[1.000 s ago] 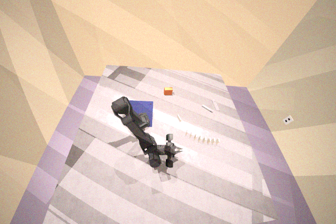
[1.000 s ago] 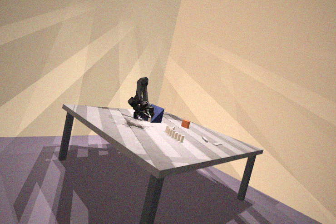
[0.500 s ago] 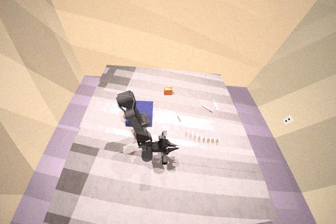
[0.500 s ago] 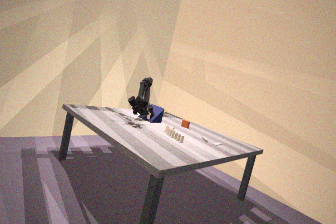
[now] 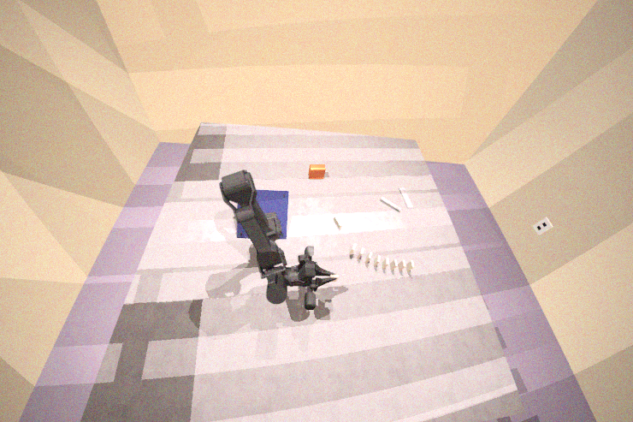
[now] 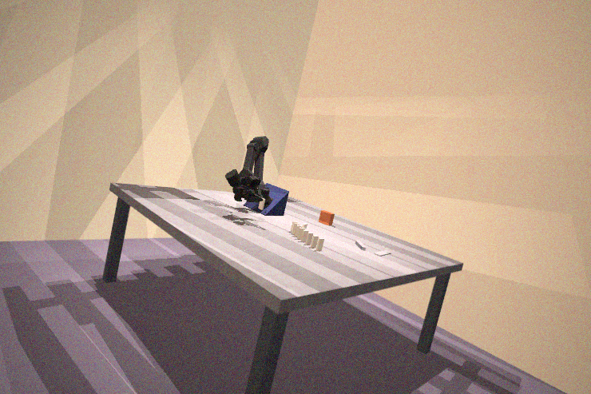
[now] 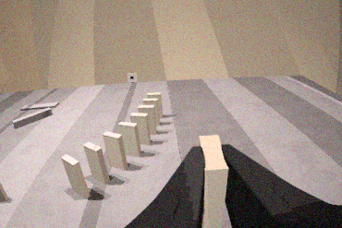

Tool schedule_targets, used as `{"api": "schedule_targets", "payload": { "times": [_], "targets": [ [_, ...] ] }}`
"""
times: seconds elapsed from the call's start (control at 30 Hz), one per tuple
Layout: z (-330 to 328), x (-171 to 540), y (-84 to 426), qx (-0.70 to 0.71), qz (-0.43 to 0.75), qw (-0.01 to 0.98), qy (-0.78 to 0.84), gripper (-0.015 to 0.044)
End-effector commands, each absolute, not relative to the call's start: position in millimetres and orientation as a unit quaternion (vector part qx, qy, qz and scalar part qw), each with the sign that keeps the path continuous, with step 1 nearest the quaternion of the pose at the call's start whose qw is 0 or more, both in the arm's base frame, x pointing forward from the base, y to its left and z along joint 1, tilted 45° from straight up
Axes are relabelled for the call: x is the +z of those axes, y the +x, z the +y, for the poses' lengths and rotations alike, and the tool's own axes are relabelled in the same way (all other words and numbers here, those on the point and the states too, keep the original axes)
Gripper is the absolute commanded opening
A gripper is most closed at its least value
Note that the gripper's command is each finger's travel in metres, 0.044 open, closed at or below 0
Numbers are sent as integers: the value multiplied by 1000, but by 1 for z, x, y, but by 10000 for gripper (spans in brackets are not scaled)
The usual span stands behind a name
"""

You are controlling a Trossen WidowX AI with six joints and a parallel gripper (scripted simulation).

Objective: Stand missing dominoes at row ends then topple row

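Several cream dominoes stand upright in a slightly curved row; one is at the far end, and another is at the end nearer my arm. My gripper is shut on a cream domino, left of the row in the top view and apart from it. The fingers reach toward the row's side of the table. Another cream domino lies on the table beside the row's nearer end. The held domino's lower part is hidden in the wrist view.
An orange block stands at the back. Two thin pale bars lie beyond the row, one near the other. A blue wedge is by the arm's base.
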State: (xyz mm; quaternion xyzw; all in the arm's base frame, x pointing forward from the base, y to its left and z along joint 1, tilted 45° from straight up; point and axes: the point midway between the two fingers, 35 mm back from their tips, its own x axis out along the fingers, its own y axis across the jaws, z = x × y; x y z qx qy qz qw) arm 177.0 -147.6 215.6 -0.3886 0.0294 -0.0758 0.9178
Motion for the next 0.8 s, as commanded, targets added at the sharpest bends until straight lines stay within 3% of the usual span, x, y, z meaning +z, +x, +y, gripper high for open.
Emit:
{"api": "schedule_targets", "payload": {
  "times": [0.0,0.77],
  "targets": [
    [-149,213,177,-74,29,917,-390,22],
    [-181,188,178,-75,30,918,-389,22]
  ]
}}
